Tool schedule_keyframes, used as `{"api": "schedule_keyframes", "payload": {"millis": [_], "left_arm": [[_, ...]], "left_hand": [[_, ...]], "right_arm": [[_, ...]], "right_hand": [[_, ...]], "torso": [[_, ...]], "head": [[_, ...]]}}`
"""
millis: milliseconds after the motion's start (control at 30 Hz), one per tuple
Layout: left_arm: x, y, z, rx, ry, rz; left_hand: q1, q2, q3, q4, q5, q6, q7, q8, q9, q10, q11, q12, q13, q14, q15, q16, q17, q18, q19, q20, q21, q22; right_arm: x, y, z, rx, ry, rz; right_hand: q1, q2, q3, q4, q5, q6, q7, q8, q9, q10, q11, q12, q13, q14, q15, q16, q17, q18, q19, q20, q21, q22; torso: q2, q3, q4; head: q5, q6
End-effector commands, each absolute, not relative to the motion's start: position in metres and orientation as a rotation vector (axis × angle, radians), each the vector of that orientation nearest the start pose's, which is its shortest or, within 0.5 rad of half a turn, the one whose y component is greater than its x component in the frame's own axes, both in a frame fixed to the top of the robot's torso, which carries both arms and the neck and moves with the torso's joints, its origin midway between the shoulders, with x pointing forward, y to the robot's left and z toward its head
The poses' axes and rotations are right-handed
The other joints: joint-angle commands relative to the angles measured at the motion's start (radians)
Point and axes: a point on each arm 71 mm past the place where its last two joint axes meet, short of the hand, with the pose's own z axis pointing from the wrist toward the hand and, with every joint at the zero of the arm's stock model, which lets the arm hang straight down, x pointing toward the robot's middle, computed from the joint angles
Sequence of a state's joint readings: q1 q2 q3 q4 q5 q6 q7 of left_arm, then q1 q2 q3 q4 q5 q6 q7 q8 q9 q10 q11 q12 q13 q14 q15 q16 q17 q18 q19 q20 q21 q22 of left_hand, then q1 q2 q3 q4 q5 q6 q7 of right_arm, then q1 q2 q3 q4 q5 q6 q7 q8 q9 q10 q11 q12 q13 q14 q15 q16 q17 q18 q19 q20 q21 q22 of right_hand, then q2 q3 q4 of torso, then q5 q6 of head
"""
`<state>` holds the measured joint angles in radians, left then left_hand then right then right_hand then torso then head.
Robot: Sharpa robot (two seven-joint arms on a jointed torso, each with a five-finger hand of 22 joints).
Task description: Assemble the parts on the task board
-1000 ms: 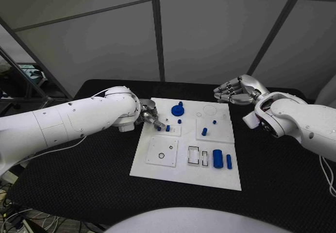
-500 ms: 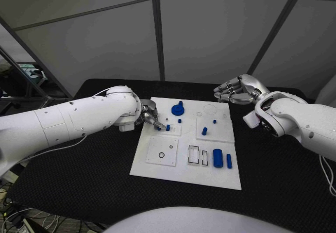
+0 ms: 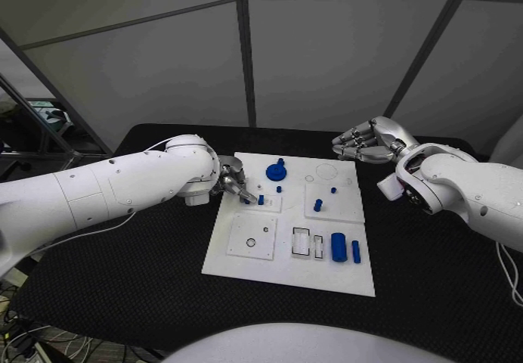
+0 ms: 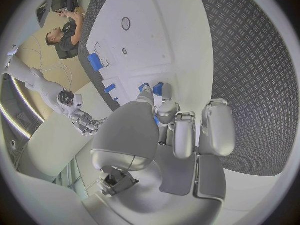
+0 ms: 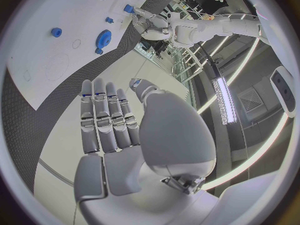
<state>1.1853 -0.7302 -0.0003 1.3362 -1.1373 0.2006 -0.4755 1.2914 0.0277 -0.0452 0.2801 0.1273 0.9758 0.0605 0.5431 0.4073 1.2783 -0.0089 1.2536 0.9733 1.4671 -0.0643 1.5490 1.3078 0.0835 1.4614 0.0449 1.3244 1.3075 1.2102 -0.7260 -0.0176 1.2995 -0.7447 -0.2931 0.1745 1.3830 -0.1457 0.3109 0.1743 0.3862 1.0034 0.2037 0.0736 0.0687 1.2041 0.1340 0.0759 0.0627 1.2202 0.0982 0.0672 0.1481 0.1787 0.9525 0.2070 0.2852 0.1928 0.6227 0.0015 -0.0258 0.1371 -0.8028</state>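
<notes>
Head view: a white board [image 3: 286, 261] lies in the middle of a black bench [image 3: 131, 265]. The left robot hand [image 3: 232, 184] hovers at the board's left edge, its fingertips nearly closed above a small blue peg [image 3: 249, 200] there. A second blue peg [image 3: 261, 200] stands just beside it. A blue gear [image 3: 276, 171] sits near the board's far edge, a short blue cylinder [image 3: 318, 204] stands right of the board's middle, and two longer blue cylinders [image 3: 339, 247] lie near the board's right edge. The right robot hand [image 3: 366, 144] hovers beyond the board's far right corner, holding nothing.

Left wrist view: the left robot hand [image 4: 181, 130] holds its nearly closed fingers above the blue peg [image 4: 154, 89].

Right wrist view: the right robot hand [image 5: 115, 125] shows fingers straight, side by side, empty, with the board [image 5: 44, 55] and gear [image 5: 104, 37] beyond them.
</notes>
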Motion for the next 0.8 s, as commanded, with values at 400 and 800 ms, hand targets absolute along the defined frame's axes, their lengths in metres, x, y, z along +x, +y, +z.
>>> {"api": "schedule_keyframes", "payload": {"millis": [400,800], "left_arm": [[0.5095,0.2125,-0.2325,-0.209,2.315,-0.403],[0.5079,0.2100,-0.2322,-0.208,2.318,-0.428]], "left_hand": [[0.146,0.046,0.136,-0.055,0.011,-0.038,-0.010,-0.007,0.020,-0.025,-0.012,-0.041,-0.035,0.091,-0.014,0.000,0.220,-0.024,0.003,-0.012,-0.005,0.122],[0.063,-0.144,0.639,-0.106,0.003,-0.058,0.002,0.015,0.089,-0.019,0.000,-0.083,-0.053,0.091,-0.007,-0.002,0.219,-0.023,0.001,-0.005,-0.013,0.132]], "right_arm": [[0.5299,-0.2046,-0.1817,0.431,1.645,1.108],[0.5299,-0.2046,-0.1821,0.431,1.650,1.109]], "right_hand": [[-0.009,0.002,0.003,0.000,0.007,-0.002,0.001,-0.004,-0.001,-0.007,0.004,-0.005,-0.001,-0.007,0.000,-0.003,-0.001,0.004,0.002,0.005,-0.003,-0.001],[-0.009,0.002,0.003,0.000,0.007,-0.002,0.001,-0.004,-0.001,-0.007,0.004,-0.005,-0.001,-0.007,0.000,-0.003,-0.001,0.004,0.002,0.005,-0.003,-0.001]], "torso": [[0.001,0.0001,0.0004],[0.000,0.0000,0.0012]], "head": [[0.001,0.001],[0.001,0.000]]}}
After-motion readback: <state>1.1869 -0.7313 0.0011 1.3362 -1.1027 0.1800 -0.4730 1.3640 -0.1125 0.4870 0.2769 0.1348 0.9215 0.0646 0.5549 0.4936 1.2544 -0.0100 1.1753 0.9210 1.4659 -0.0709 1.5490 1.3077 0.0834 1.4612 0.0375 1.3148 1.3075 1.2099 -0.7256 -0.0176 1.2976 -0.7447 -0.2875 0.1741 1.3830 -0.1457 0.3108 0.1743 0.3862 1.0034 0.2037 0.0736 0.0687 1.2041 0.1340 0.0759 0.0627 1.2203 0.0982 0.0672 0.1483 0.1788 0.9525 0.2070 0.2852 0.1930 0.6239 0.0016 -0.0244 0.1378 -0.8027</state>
